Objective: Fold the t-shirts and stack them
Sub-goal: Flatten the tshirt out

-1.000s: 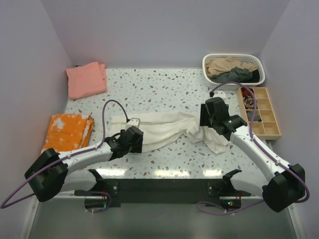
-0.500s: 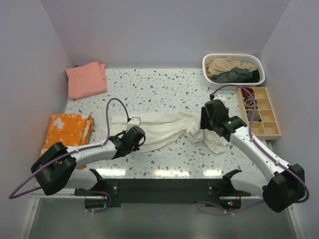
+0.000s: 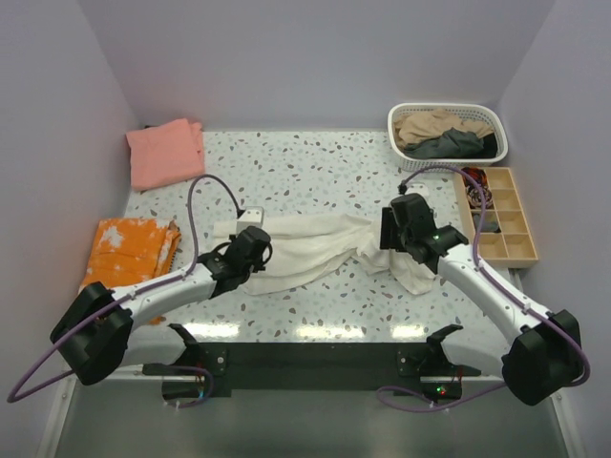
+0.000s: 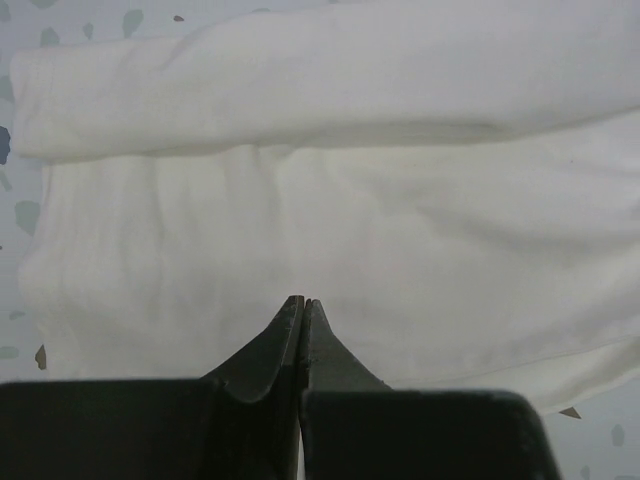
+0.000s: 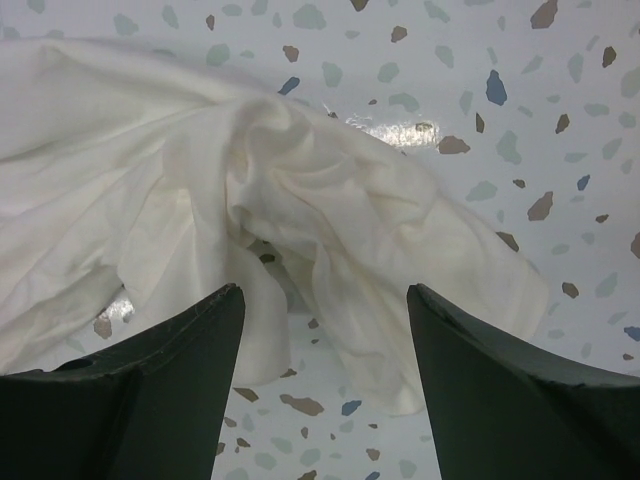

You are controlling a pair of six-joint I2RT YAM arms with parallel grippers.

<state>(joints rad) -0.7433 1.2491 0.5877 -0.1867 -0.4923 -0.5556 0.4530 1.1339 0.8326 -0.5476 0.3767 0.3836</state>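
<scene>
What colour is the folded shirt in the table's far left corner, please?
Plain salmon pink shirt, clearest from the top camera.

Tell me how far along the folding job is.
Done: salmon-pink t-shirt and orange tie-dye garment lie folded, apart. In hand: cream t-shirt crumpled mid-table, left hand shut above it, right hand open above. Left: tan shirt and dark grey shirt in the basket.
</scene>
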